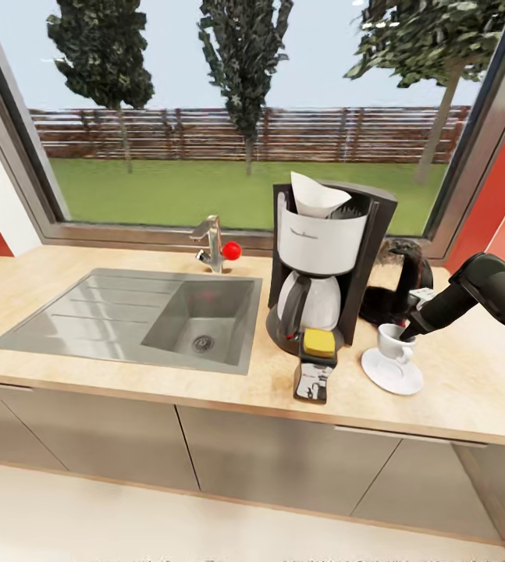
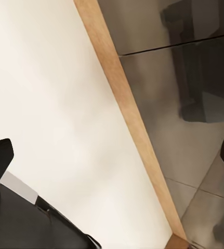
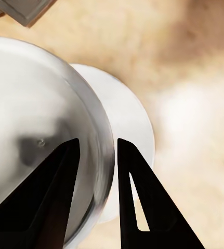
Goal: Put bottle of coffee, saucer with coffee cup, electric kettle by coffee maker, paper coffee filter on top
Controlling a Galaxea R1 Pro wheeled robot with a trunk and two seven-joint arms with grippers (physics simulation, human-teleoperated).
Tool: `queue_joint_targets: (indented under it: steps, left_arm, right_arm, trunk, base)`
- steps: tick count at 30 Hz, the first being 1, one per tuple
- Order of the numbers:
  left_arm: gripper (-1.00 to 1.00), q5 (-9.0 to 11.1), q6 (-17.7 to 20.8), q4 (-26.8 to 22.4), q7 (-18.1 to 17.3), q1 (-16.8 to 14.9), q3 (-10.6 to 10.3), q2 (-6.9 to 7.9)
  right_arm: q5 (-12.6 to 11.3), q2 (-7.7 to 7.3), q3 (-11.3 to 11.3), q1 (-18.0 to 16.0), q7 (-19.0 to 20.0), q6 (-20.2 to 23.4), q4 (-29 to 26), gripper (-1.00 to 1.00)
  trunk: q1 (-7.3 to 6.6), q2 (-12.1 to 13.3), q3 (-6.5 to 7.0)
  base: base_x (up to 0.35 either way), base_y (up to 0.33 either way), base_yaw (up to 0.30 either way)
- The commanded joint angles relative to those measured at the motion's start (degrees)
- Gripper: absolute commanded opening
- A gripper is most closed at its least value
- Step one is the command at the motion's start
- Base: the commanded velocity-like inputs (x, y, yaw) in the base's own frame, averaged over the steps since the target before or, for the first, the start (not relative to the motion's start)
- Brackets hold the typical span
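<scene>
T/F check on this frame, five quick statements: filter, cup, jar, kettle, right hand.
1. A paper filter sits on top of the coffee maker. True.
2. The cup stands on the bare counter. False: the right hand holds it above the saucer.
3. The coffee jar is in the sink. False: it stands on the counter in front of the coffee maker.
4. The right hand has one finger inside the cup's rim and one outside. True.
5. The kettle stands left of the sink. False: it is behind the cup, right of the coffee maker.
</scene>
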Motion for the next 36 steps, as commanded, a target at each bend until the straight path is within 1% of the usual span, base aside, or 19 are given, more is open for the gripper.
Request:
queue_joint_targets:
  steps: [1,28,36]
  left_arm:
    - [1.0,0.4,-0.1,-0.1,-0.1,0.0,-0.4,0.01]
    - [1.0,0.4,-0.1,-0.1,-0.1,0.0,-0.4,0.01]
    - [1.0,0.4,-0.1,-0.1,-0.1,0.0,-0.4,0.01]
  right_arm:
    - [0.5,-0.02,0.1,0.0,0.5,0.4,-0.1,-1.0]
    - [0.5,-0.05,0.1,0.0,0.5,0.4,-0.1,-1.0]
    - [0.5,-0.1,0.1,0.0,0.5,0.4,-0.1,-1.0]
  trunk:
    - [0.0,0.0,-0.13]
    - [0.0,0.0,-0.3]
    - [0.0,0.0,-0.72]
  base:
    - [0.0,0.0,0.0]
    - [-0.029,0.0,0.0]
    - [0.0,0.0,0.0]
